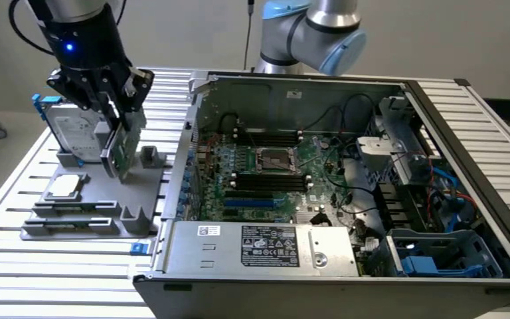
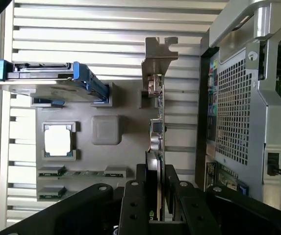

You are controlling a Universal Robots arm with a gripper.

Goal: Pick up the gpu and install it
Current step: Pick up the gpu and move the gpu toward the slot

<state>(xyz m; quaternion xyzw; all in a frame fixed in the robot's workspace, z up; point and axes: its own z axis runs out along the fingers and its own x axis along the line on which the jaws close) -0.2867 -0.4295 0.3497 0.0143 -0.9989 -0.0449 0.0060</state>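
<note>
Observed from the bench: the gripper is clamping narrowly on both faces of the gpu. The card is held upright in the air above the grey fixture tray, just beside the hard drive, outside the open computer case.

At the exterior view's left of the open computer case, a grey holder on the slatted table carries an upright blue-framed hard drive, a square silver chip and memory sticks.

A robotics lab: slatted aluminium bench, opened computer case, grey parts fixture.
</note>
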